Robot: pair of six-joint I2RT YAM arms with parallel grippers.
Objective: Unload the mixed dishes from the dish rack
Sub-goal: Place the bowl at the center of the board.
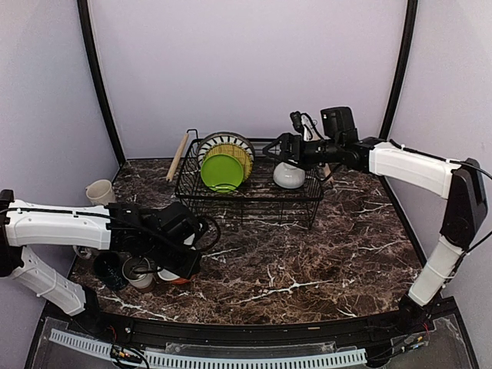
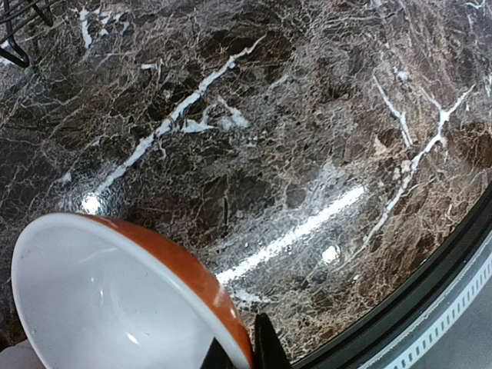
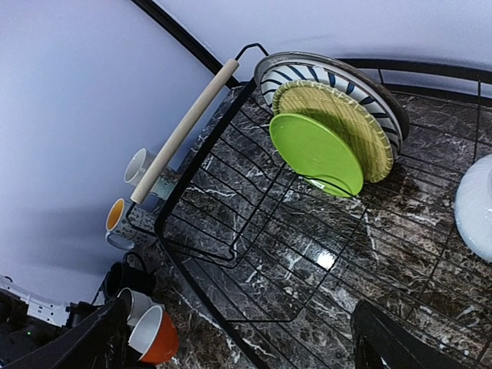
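The black wire dish rack [image 1: 246,196] stands at the back centre. In it the lime-green plate [image 1: 221,172], the yellow plate [image 1: 236,156] and the grey patterned plate [image 1: 225,140] stand upright, and a white bowl [image 1: 290,176] lies at its right end. My right gripper [image 1: 278,147] hovers open and empty above the rack, just above that bowl [image 3: 477,207]. My left gripper [image 1: 178,269] is low at the front left, shut on the rim of the orange bowl [image 2: 115,300], one finger [image 2: 265,346] outside the rim. The wooden handle [image 3: 181,131] shows in the right wrist view.
On the table left of the rack stand a pale mug [image 1: 100,191], a dark mug [image 1: 108,270] and a steel cup [image 1: 138,271]. A mug with a yellow inside [image 3: 117,219] stands at the table's left edge. The table's front edge [image 2: 430,307] is close to the left gripper.
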